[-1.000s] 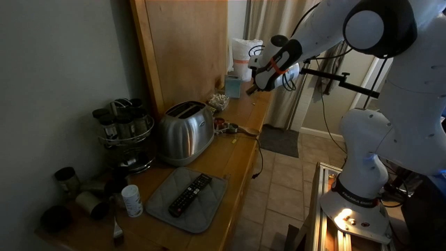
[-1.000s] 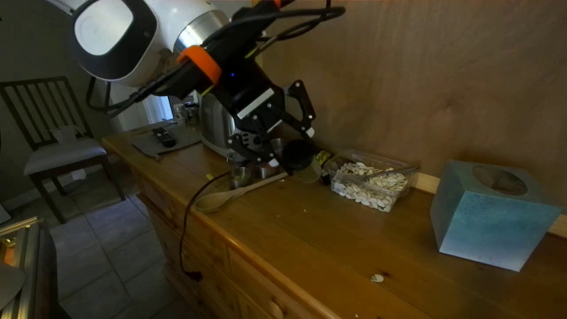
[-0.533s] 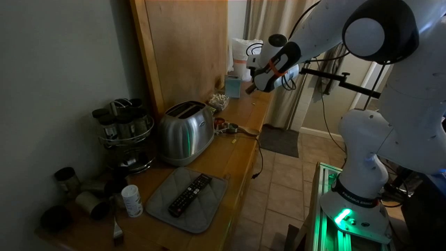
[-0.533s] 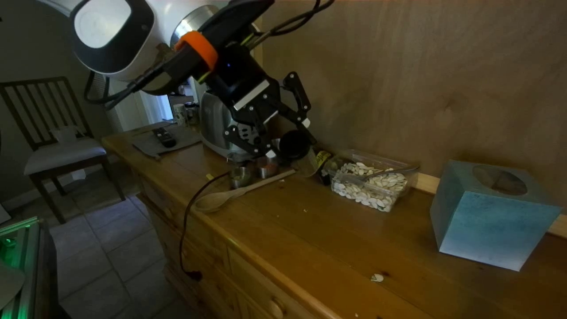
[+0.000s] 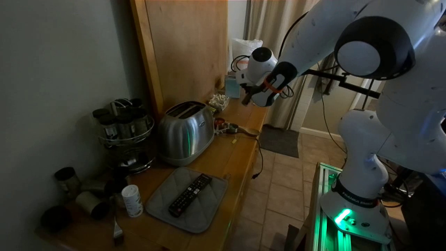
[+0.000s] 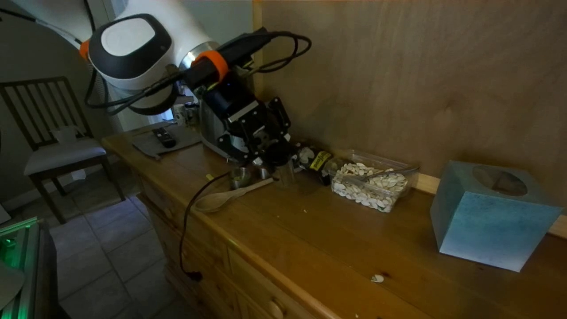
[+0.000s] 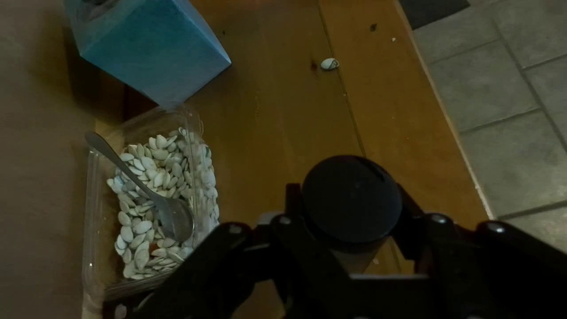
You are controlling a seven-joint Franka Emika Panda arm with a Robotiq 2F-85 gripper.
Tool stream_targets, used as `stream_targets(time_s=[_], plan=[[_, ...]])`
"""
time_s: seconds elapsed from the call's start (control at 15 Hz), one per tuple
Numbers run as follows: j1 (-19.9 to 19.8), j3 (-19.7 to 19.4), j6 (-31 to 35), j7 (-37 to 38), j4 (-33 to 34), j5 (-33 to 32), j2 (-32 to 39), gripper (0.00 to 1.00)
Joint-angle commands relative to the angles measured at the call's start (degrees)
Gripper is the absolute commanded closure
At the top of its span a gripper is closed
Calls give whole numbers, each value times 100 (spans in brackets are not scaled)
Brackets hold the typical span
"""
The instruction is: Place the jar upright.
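One jar point(image 6: 286, 173) I hold pinched in my gripper point(image 7: 351, 212), lid point(image 7: 352, 195) up, roughly upright near wooden spoon point(image 6: 227, 196) and seed tub point(image 7: 104, 221), can't tell if it touches the counter point(image 6: 310, 230).

Viewing remotely, I logged jar lid point(image 7: 352, 199) as black, gripper point(image 6: 272, 149) black with a pale stripe, arm strap point(image 6: 217, 62) orange; box point(image 6: 500, 226) was teal fading to pale blue, seeds point(image 7: 144, 226) off-white, quilted pad point(image 5: 195, 217) grey, base lamp point(image 5: 342, 216) green

The seed tub point(image 6: 406, 186), a spoon point(image 7: 176, 217) in it, stands between the jar point(image 6: 284, 168) and the box point(image 6: 491, 221).
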Motion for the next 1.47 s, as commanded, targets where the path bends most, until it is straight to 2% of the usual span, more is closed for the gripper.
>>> stream_targets(time_s=[0.0,0.6,0.93,1.4], plan=[[-122,147,113,627,36,-710,726,76],[-373,781,409,1476,113,-1646,1685,76],[-434,918,561,1673,144,-1900,2045,76],[-504,1076,736,1645,136,-2046,2143,76]])
